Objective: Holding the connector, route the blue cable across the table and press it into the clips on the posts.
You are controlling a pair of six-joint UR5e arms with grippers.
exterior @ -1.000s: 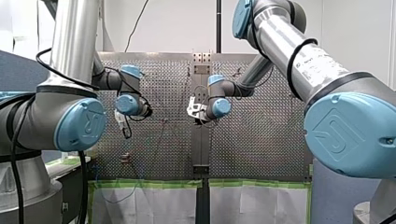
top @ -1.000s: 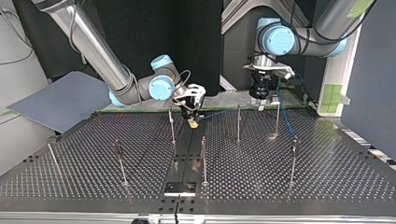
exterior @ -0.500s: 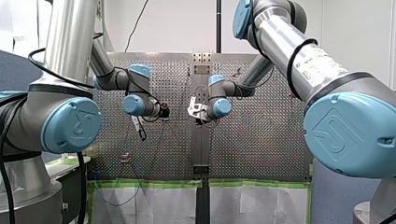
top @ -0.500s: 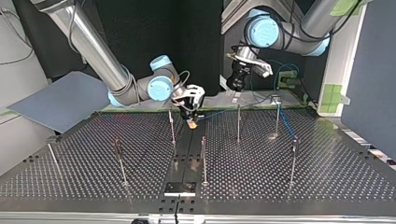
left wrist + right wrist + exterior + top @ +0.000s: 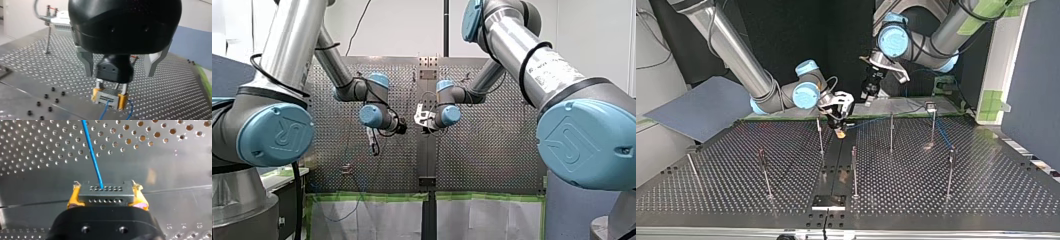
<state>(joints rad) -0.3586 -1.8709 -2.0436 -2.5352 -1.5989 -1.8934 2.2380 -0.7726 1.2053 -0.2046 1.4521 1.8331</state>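
My right gripper (image 5: 106, 195) is shut on the grey connector (image 5: 105, 193), its yellow pads (image 5: 72, 200) on both ends. It holds the connector (image 5: 840, 132) low over the table's centre strip, near the back edge. The blue cable (image 5: 92, 152) leaves the connector and runs across the plate. In the top view the blue cable (image 5: 871, 120) goes toward the right-hand posts (image 5: 933, 125). My left gripper (image 5: 119, 73) hangs open, its metal fingers (image 5: 86, 63) bare, just behind my right gripper (image 5: 113, 71). It stands above the table's back edge in the top view, my left gripper (image 5: 867, 96).
Several thin posts stand on the perforated table (image 5: 986, 190), among them one (image 5: 820, 135) beside the connector, one (image 5: 891, 132) and one (image 5: 854, 170). A blue-grey board (image 5: 701, 107) lies off the table at the top view's left.
My left arm has swung from the back post at the top view's right toward the middle, its gripper now raised close behind my right gripper. My right arm and the connector have stayed put.
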